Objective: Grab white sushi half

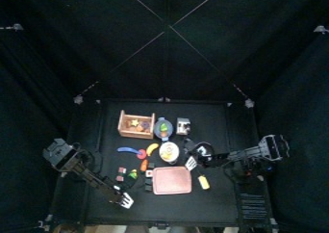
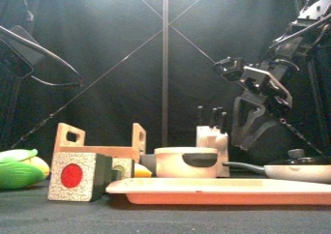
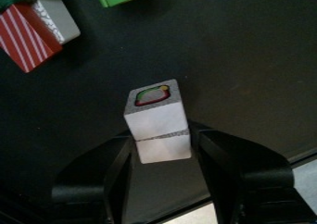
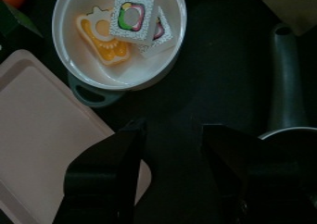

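In the left wrist view a small white block lies on the black table, split by a seam into two pieces. The white sushi half (image 3: 162,150) is the plain piece nearest the wrist. My left gripper (image 3: 165,168) is open, one jaw close on each side of it with thin gaps. The other piece (image 3: 155,107) has a green and red end face and lies just beyond the jaws. From above, my left gripper (image 1: 125,196) is at the table's front left. My right gripper (image 4: 173,163) hangs open and empty above the pink board's edge, at the right in the front view (image 2: 246,112).
A pink board (image 1: 174,184) with nothing on it lies at the front. Behind it stands a white bowl (image 4: 87,93) holding sushi rolls, and a black pan (image 4: 297,80) is beside it. A wooden crate (image 2: 97,141) stands farther left. A red-striped block (image 3: 37,33) lies near the left gripper.
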Available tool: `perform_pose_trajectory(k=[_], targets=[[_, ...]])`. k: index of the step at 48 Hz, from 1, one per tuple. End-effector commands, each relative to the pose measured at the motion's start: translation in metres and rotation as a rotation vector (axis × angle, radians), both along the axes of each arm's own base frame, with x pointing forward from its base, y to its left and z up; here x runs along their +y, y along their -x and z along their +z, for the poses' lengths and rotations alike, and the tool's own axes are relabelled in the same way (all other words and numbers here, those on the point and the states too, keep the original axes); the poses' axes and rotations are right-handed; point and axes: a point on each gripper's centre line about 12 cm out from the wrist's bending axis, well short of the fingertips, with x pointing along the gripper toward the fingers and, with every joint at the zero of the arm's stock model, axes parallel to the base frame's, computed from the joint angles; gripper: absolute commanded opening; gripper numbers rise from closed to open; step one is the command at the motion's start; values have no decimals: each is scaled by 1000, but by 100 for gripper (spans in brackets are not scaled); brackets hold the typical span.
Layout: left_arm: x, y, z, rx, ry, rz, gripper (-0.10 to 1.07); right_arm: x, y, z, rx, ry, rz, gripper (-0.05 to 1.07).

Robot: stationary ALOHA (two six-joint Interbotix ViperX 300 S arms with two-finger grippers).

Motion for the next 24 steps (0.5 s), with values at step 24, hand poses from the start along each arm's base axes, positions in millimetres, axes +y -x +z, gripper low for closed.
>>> perform_pose_trajectory(k=[24], targets=[[5, -22, 41, -20, -74, -16, 69, 2, -5, 10, -35, -5, 5, 81]])
